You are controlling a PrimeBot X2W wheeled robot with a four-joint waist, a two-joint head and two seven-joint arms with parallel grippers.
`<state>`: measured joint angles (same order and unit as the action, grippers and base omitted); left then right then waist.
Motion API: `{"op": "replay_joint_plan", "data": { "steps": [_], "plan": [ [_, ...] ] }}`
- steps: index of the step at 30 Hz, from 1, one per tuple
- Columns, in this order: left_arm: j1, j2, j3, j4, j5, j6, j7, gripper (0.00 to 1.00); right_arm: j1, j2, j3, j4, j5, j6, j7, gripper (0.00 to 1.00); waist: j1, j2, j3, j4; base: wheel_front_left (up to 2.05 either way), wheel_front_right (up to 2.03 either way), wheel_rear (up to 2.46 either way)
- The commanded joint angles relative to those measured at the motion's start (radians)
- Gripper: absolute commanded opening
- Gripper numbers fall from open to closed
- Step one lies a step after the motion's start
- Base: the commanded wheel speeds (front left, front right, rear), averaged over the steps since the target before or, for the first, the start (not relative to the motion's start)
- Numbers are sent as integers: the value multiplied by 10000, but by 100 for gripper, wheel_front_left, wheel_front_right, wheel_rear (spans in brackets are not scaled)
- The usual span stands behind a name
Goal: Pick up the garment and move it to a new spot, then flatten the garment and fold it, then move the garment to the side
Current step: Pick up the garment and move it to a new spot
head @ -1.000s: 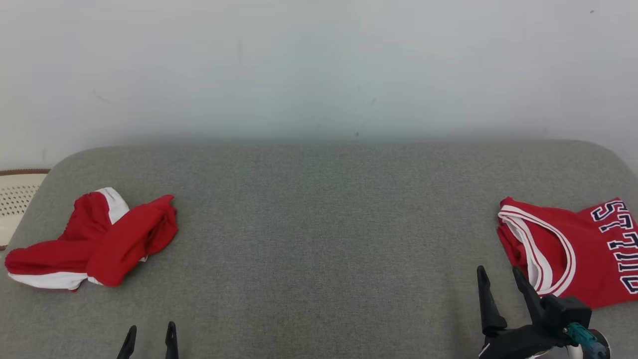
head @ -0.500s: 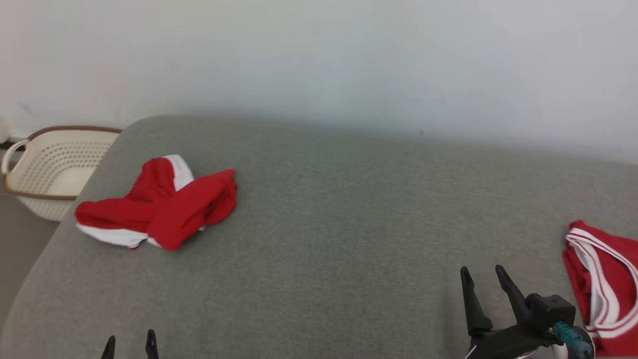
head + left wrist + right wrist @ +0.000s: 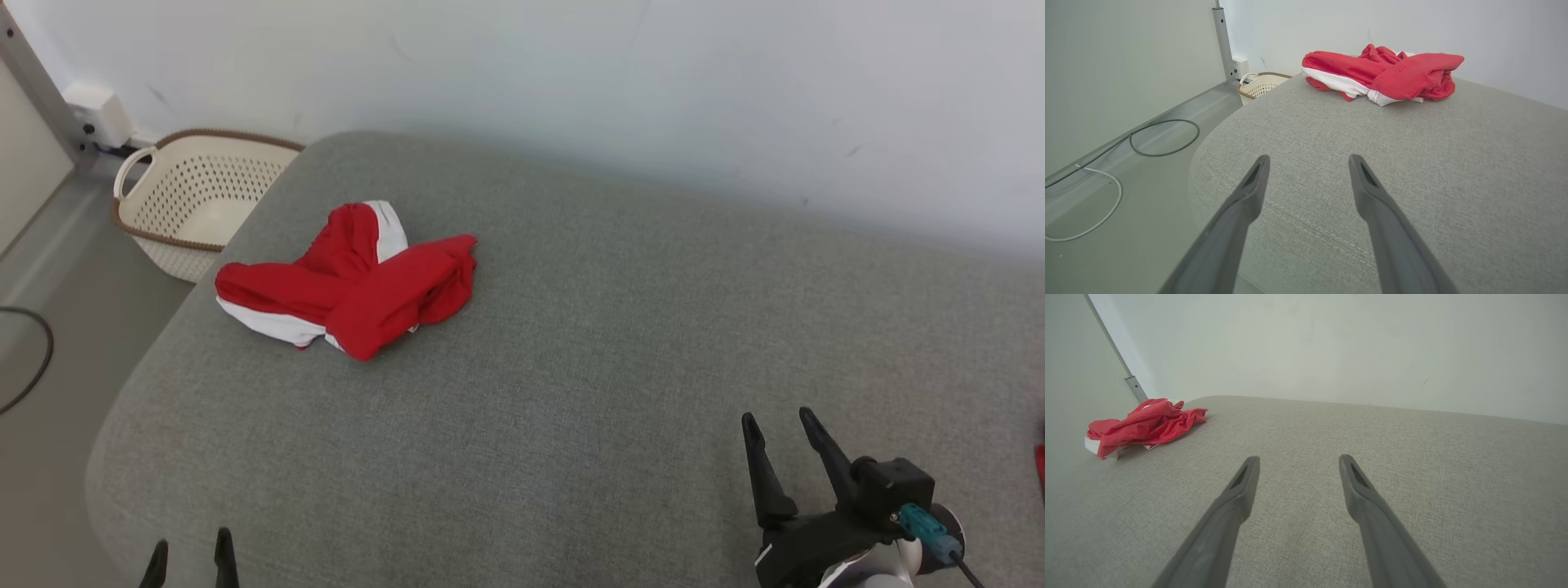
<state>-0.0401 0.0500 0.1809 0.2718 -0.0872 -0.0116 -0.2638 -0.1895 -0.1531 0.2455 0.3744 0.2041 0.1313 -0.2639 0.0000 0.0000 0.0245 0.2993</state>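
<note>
Pickup pending: we are targeting the crumpled red-and-white cloth garment [image 3: 351,286] far left; left gripper [image 3: 190,541], right gripper [image 3: 775,414] released; reach required.

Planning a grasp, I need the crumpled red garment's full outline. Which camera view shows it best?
The head view: it looks down on the red garment, showing its whole crumpled outline and white bands. The left wrist view sees it low and side-on, far side hidden; the right wrist view shows it small, at the left edge.

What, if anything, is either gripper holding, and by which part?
Nothing. The left gripper and right gripper are open and empty; the red garment lies apart from both.
</note>
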Motion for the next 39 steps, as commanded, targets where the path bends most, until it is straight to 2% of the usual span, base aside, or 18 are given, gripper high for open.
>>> {"op": "replay_joint_plan", "data": {
  "steps": [1, 6, 7, 10, 15, 23, 27, 36, 37, 38, 39],
  "plan": [
    [-470, 39, 117, 308, -141, -289, -8, 100, -160, -156, 41, -17, -64, -11, -1, 100, 0, 0, 511, 57, 0, 0, 0],
    [-2026, 509, 63, 987, -37, -832, -8, 100, -565, -498, 42, -201, -157, -12, -1, 100, 0, 0, 1374, -283, 0, 0, 0],
    [-2026, 509, 63, 987, -37, -832, -8, 100, -565, -498, 42, -201, -157, -12, -1, 100, 0, 0, 1374, -283, 0, 0, 0],
    [-3337, 860, 1, 1602, -264, -1013, -6, 100, -832, -770, -55, -342, -201, -12, -1, 100, 0, 0, 2026, -522, 0, 0, 0],
    [-5321, 1479, -786, 2863, -471, -1152, -8, 100, -1203, -1139, -279, -584, -293, -12, -1, 100, 0, 0, 2924, -882, 0, 0, 0],
    [-7590, 2929, -3323, 4814, -1953, -1174, 61, 100, -1670, -1366, -353, -838, -329, -12, -1, 100, 0, 0, 3851, -1511, 0, 0, 0],
    [-8315, 3558, -4778, 5484, -3188, -1176, 307, 100, -1849, -1435, -443, -869, -320, -12, 1, 100, 0, 0, 4144, -1829, 0, 0, 0],
    [-8711, 4231, -7055, 5675, -5401, -1178, 618, 100, -1881, -1411, -610, -812, -190, -13, 11, 100, 0, 0, 4336, -2183, 0, 0, 0],
    [-8714, 4255, -7294, 5728, -5528, -1178, 667, 64, -1883, -1381, -621, -805, -202, -13, 11, 100, 0, 0, 4331, -2216, 0, 0, 0],
    [-8727, 4281, -7471, 5791, -5723, -1178, 660, 0, -1871, -1352, -640, -805, -194, -13, 11, 100, 0, 0, 4319, -2248, 0, 0, 0],
    [-8746, 4330, -7647, 5859, -5884, -1178, 629, 0, -1867, -1326, -657, -808, -181, -13, 11, 100, 0, 0, 4296, -2279, 0, 0, 0]
  ]
}}
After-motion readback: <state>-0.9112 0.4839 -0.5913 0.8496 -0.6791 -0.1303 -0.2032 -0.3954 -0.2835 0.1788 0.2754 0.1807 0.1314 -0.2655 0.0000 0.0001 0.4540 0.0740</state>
